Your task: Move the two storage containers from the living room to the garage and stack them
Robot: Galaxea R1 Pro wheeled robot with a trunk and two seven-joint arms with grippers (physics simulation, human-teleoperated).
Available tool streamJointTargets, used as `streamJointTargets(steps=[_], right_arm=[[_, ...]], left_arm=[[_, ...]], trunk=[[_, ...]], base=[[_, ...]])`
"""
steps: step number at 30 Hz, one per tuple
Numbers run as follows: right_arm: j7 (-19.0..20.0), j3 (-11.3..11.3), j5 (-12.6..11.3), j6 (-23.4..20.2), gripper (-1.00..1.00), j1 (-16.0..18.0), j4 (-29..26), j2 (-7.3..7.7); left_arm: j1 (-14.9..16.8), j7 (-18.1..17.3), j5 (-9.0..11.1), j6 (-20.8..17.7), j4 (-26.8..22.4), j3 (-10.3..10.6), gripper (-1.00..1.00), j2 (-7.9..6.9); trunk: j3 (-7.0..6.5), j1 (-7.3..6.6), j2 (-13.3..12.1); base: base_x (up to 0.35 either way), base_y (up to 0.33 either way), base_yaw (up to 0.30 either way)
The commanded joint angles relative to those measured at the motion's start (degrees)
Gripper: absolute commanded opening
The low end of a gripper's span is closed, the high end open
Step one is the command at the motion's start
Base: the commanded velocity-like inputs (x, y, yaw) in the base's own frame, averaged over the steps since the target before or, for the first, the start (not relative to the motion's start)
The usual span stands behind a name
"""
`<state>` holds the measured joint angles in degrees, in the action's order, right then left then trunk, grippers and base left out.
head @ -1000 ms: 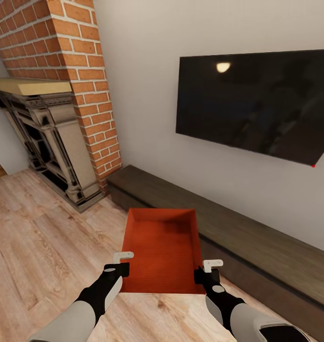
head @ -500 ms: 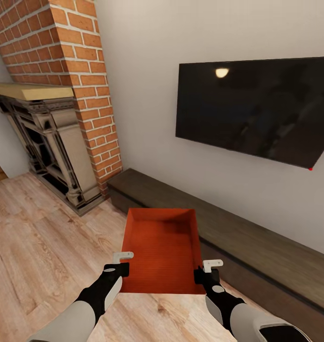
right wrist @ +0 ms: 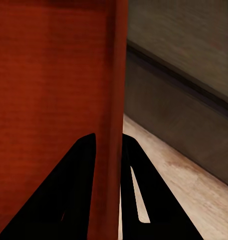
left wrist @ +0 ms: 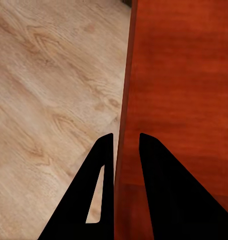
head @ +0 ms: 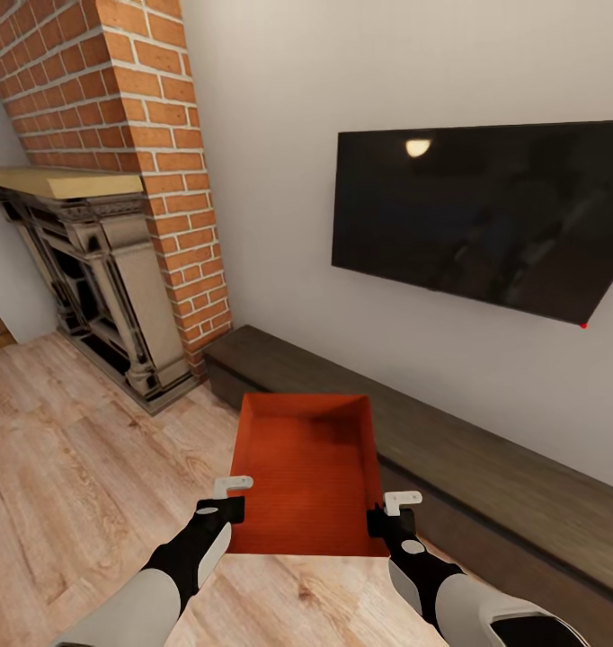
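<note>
I have both arms stretched forward and low in front of me, forearms angled inward, with the orange bin (head: 306, 476) held between them above the wood floor (head: 82, 467). My left gripper (head: 224, 500) sits at the bin's near left corner and my right gripper (head: 389, 512) at its near right corner. In the left wrist view the 2 black fingers (left wrist: 159, 195) straddle the bin's thin side wall (left wrist: 125, 125), 1 inside and 1 outside, pinched onto it. The right wrist view shows the same: the fingers (right wrist: 73, 190) are closed on the right wall (right wrist: 116, 100), with the bin's flat bottom on one side and the floor on the other. The bin is level, open side up, its long axis pointing away from me. I am in the living room: a long dark low cabinet (head: 486, 476) runs along the pale wall just beyond the bin, a black TV (head: 477, 216) hangs above it, and a red brick fireplace (head: 154, 180) with a dark carved surround and a pale mantel stands to the left.
</note>
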<state>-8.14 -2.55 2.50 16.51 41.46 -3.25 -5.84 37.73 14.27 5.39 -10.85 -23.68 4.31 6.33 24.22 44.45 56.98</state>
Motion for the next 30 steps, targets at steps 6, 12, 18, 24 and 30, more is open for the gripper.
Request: streamJointTargets(steps=[6,12,18,24,30], right_arm=[[-0.21,2.29,0.09,0.09,-1.00,0.03,0.17,-0.49],[-0.21,2.29,0.09,0.10,-1.00,0.03,0.17,-0.49],[-0.21,2.29,0.11,0.10,-1.00,0.03,0.17,-0.49],[-0.21,2.29,0.11,0.10,-1.00,0.03,0.17,-0.49],[-0.21,2.29,0.09,0.10,-1.00,0.03,0.17,-0.49]], left_arm=[[0.00,0.87,-1.13,3.20,-0.18,-0.44,-1.00,0.00],[-0.03,0.92,-1.08,3.94,-0.14,-0.44,-1.00,0.00],[0.01,0.93,-1.08,3.99,-0.14,-0.44,-1.00,0.00],[0.00,0.94,-1.08,3.98,-0.14,-0.44,-1.00,0.00],[-0.01,0.94,-1.08,3.99,-0.14,-0.44,-1.00,0.00]], trunk=[[-0.49,0.00,0.04],[-1.05,0.00,0.04],[-1.60,0.00,0.04],[-2.15,0.00,0.04],[-2.71,0.00,0.04]], base=[[0.000,0.000,0.000],[0.000,0.000,0.000],[0.000,0.000,0.000],[0.000,0.000,0.000],[0.000,0.000,0.000]])
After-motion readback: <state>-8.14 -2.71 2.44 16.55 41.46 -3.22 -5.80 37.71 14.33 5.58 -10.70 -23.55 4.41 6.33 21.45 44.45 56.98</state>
